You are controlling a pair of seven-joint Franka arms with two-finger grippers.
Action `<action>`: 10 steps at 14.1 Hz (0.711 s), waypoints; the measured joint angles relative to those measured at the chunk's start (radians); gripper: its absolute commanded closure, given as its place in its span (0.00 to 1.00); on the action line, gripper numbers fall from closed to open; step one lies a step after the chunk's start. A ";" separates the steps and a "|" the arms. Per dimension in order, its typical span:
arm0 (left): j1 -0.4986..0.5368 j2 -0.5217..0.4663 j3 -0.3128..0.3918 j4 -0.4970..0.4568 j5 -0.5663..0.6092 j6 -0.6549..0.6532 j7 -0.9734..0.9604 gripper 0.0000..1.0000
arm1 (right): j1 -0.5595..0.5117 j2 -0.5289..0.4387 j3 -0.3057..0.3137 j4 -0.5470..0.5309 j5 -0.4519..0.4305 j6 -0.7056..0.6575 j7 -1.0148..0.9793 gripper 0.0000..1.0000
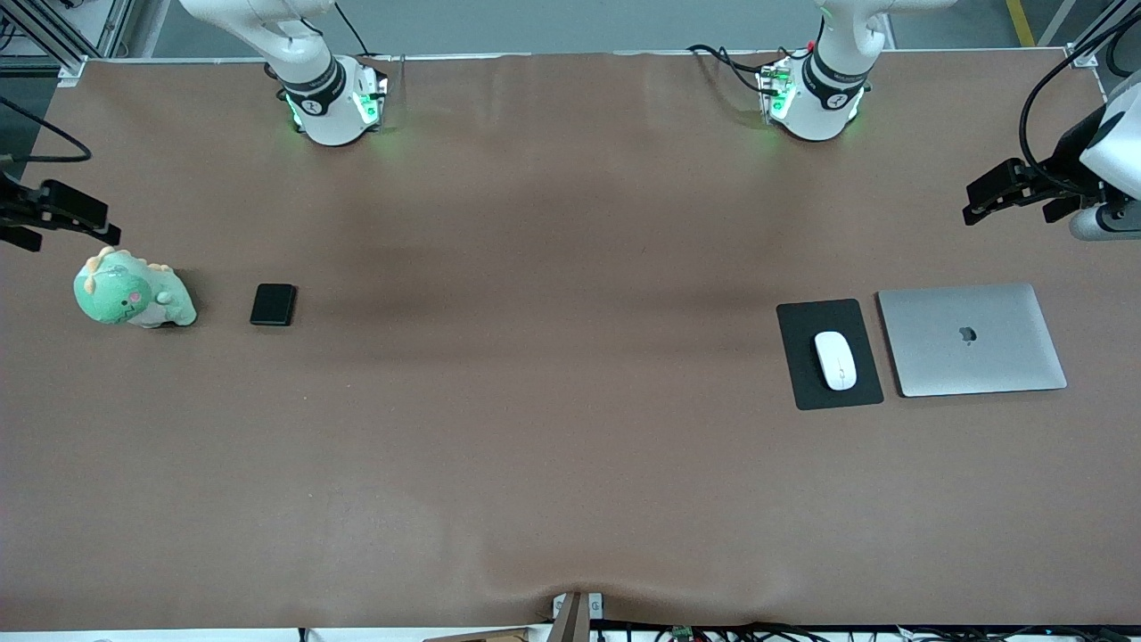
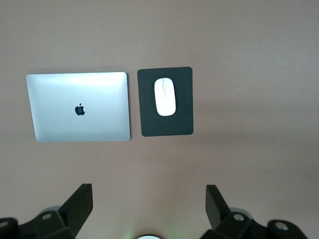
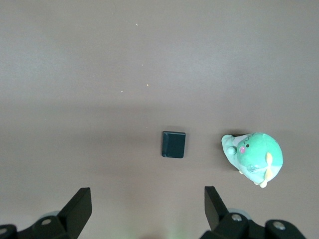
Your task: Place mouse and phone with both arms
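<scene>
The white mouse [image 1: 835, 360] lies on a black mouse pad [image 1: 802, 379] toward the left arm's end of the table. The left wrist view shows the mouse [image 2: 165, 96] on the pad [image 2: 182, 117] well below. My left gripper [image 1: 1012, 207] hangs high over that end of the table, open and empty [image 2: 149, 199]. The small black phone [image 1: 273, 304] lies flat toward the right arm's end. My right gripper [image 1: 67, 230] hovers high over that end, open with nothing between its fingers [image 3: 148, 201]. The right wrist view has the phone [image 3: 173, 144] down on the table.
A closed silver laptop [image 1: 972, 339] lies beside the mouse pad, toward the table's end; the left wrist view shows the laptop [image 2: 79, 106] too. A green plush dinosaur [image 1: 134, 294] sits beside the phone, nearer the table's end, and appears in the right wrist view as the dinosaur [image 3: 254, 158].
</scene>
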State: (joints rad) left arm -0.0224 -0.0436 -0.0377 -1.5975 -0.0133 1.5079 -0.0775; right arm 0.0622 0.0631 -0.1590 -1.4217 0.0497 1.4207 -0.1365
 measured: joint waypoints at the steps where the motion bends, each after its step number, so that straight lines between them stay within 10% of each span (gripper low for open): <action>1: 0.000 0.000 0.000 0.000 0.000 0.000 0.000 0.00 | -0.014 0.000 0.013 0.018 0.000 -0.027 0.000 0.00; 10: 0.000 0.000 0.000 0.000 0.000 0.000 0.000 0.00 | -0.067 -0.080 0.078 0.068 0.000 -0.140 0.049 0.00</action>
State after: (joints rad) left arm -0.0229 -0.0435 -0.0377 -1.5975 -0.0133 1.5079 -0.0775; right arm -0.0052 -0.0170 -0.0809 -1.3533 0.0498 1.2804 -0.0872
